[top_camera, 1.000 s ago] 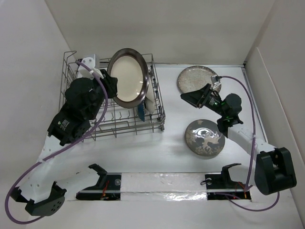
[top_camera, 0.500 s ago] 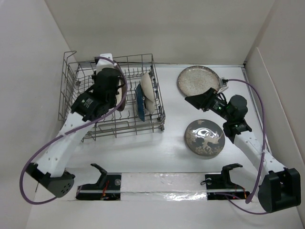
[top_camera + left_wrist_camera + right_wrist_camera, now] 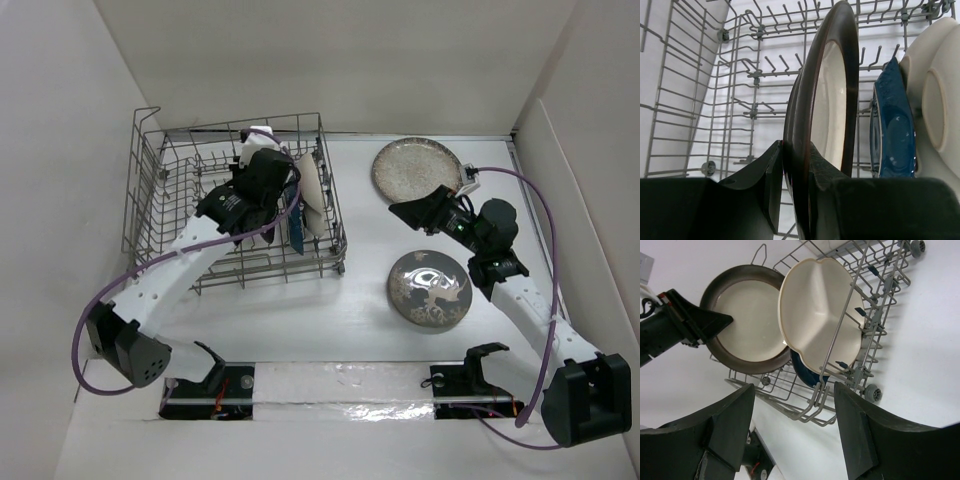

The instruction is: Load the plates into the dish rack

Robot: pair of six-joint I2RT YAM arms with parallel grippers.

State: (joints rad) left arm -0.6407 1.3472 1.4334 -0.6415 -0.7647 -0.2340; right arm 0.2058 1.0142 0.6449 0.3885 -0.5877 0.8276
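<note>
The grey wire dish rack [image 3: 160,200] stands at the back left. My left gripper [image 3: 268,190] reaches into it and is shut on the rim of the silver-rimmed cream plate [image 3: 832,100], which stands on edge among the tines. My fingers [image 3: 772,175] pinch its upper edge. Right of it stand the dark blue teardrop dish [image 3: 892,135] and the cream three-section plate [image 3: 940,100]. My right gripper [image 3: 402,212] is open and empty, hovering between the speckled grey-beige plate [image 3: 415,167] and the grey deer plate [image 3: 430,287], which lie flat on the table.
The right wrist view looks across at the rack [image 3: 875,325] with its small wheels, the three upright dishes in it. White walls close in on the left, back and right. A white strip with black clamps [image 3: 340,382] runs along the near edge.
My left gripper has carried the silver-rimmed plate right and down, from tilted above the rack to upright among the tines beside the blue dish. My right gripper shifted slightly, then held still.
</note>
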